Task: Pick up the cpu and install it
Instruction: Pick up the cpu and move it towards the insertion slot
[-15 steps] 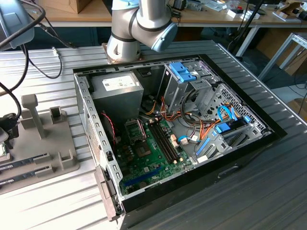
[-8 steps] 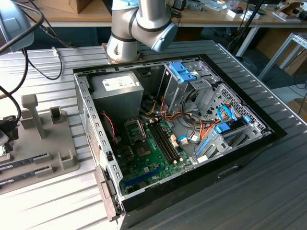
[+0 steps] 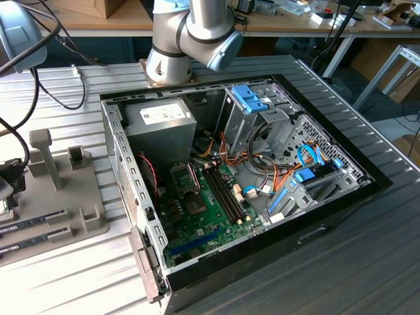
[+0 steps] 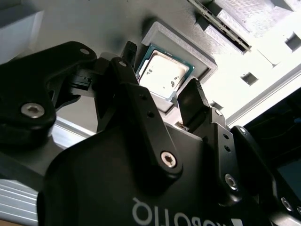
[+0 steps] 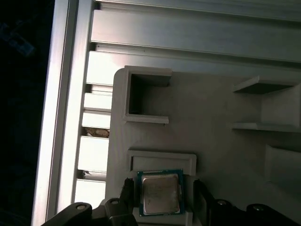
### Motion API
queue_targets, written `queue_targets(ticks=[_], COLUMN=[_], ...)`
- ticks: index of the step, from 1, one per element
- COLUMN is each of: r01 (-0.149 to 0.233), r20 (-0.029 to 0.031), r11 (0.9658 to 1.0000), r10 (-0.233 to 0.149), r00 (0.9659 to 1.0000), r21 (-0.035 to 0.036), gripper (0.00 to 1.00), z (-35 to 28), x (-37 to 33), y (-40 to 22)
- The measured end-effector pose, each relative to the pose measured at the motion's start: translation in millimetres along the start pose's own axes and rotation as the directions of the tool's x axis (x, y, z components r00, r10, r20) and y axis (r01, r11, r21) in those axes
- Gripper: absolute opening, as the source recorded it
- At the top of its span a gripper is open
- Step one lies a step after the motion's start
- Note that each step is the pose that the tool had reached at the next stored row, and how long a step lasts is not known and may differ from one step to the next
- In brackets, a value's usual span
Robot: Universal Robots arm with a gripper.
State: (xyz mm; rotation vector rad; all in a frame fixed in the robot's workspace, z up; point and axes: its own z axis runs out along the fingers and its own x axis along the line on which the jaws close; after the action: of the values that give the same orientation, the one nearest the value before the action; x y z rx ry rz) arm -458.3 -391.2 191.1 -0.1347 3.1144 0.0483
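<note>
On the table [image 3: 59, 282], the computer case [image 3: 121, 164] lies at the exterior view's right, the parts holder [image 3: 88, 220] beside it at the left. In the case, the power supply [image 3: 161, 125] sits behind the motherboard [image 3: 197, 220], the drive cage [image 3: 252, 108] to their right. In the first wrist view the cpu [image 5: 161, 193] lies in a recess of the parts holder, between the spread fingers of the gripper [image 5: 162, 189].

Open computer case [image 3: 125, 177] sat centre-frame in the exterior view, green motherboard [image 3: 197, 226] inside, grey power supply [image 3: 161, 128] above it, grey holder tray [image 3: 92, 220] at the exterior view's left.
</note>
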Motion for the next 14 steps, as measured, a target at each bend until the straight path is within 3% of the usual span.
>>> queue_targets(ticks=[10,11,13,14], r01=[0.0,0.0,0.0,0.0], r20=[-0.0001,-0.0001,-0.0001,-0.0002], r11=[1.0,1.0,1.0,1.0], r10=[0.0,0.0,0.0,0.0], r00=[1.0,1.0,1.0,1.0], r21=[0.0,0.0,0.0001,0.0001], gripper=[0.62,0.6,0.47,0.47], z=[0.7,0.7,0.7,0.8], x=[0.1,0.1,0.1,0.1], y=[0.0,0.0,0.0,0.0])
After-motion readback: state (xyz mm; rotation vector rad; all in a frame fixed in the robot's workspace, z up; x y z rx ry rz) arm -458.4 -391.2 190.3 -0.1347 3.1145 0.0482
